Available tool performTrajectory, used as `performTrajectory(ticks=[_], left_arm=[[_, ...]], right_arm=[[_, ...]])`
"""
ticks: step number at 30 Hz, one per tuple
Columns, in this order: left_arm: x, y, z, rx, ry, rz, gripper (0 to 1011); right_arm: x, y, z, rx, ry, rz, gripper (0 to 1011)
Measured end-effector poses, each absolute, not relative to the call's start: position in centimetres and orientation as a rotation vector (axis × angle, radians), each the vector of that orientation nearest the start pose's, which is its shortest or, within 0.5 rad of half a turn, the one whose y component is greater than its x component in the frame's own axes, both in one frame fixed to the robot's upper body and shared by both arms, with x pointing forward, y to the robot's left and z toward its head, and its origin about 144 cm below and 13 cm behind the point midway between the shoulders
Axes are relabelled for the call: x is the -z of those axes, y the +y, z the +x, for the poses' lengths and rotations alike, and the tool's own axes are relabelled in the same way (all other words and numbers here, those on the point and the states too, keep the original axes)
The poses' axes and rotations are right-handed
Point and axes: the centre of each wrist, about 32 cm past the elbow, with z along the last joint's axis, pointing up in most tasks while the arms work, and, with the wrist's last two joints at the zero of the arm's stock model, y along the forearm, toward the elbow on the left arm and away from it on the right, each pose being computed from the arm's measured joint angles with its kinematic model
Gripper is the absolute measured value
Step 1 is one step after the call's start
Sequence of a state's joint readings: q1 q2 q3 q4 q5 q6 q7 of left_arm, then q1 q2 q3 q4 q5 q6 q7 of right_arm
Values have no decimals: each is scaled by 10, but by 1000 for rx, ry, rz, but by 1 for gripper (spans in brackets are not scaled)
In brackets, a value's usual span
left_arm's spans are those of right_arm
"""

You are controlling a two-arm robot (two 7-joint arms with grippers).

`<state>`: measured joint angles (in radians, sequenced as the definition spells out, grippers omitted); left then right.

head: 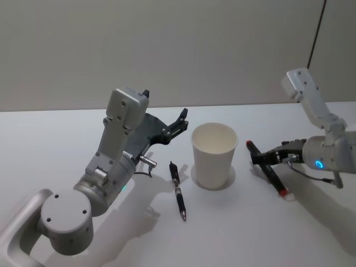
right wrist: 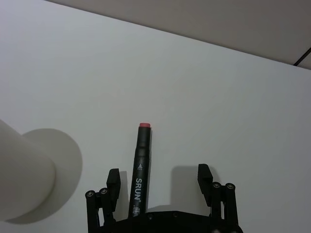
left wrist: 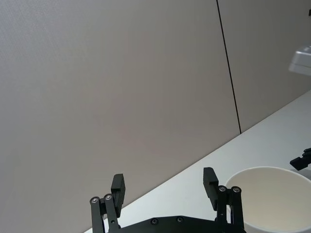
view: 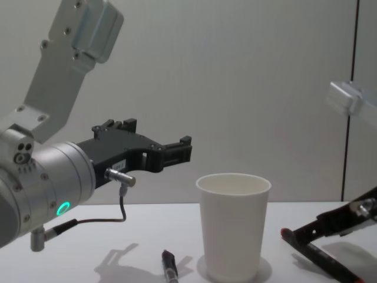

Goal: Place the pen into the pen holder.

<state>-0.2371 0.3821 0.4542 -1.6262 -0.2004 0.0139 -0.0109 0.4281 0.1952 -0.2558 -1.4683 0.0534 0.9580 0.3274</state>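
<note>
The pen holder (head: pixel 214 153), a plain white paper cup, stands upright and empty in the middle of the bench (head: pixel 67 139). A slim black pen (head: pixel 177 189) lies flat on the bench just to the robot's left of the cup, its length running from near the cup's base toward the robot, apart from the cup. On the cup's other side a thicker black marker (head: pixel 276 181) with red ends also lies flat, slanting away from the cup toward the robot's right. The right gripper (head: pixel 257 158) is low over the end of this marker nearer the cup, reaching in from the right. In the right wrist view its jaws stand spread wide, and the marker (right wrist: pixel 140 167) lies between them, close to one finger and well clear of the other, so nothing is grasped. The chest view shows the same gripper (view: pixel 288 236) slanting down to the bench beside the marker (view: pixel 324 259). The left gripper (head: pixel 166 104) hangs in the air to the left of the cup, higher than its rim, pointing across toward the pale wall behind. Its jaws are released and hold nothing. In the left wrist view the cup's rim (left wrist: pixel 272 194) sits just beyond one finger.
</note>
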Motion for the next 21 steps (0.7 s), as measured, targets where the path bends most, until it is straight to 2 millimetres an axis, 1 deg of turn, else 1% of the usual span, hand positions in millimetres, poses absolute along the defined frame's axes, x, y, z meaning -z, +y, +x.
performTrajectory(ticks=[9, 21], left_arm=[[-1204, 198, 492, -1124, -268, 61, 1001], [-1204, 198, 492, -1124, -268, 61, 1001]], right_arm=[[-1241, -207, 558, 1098, 409, -638, 1002], [-1234, -203, 559, 1096, 412, -629, 1001]])
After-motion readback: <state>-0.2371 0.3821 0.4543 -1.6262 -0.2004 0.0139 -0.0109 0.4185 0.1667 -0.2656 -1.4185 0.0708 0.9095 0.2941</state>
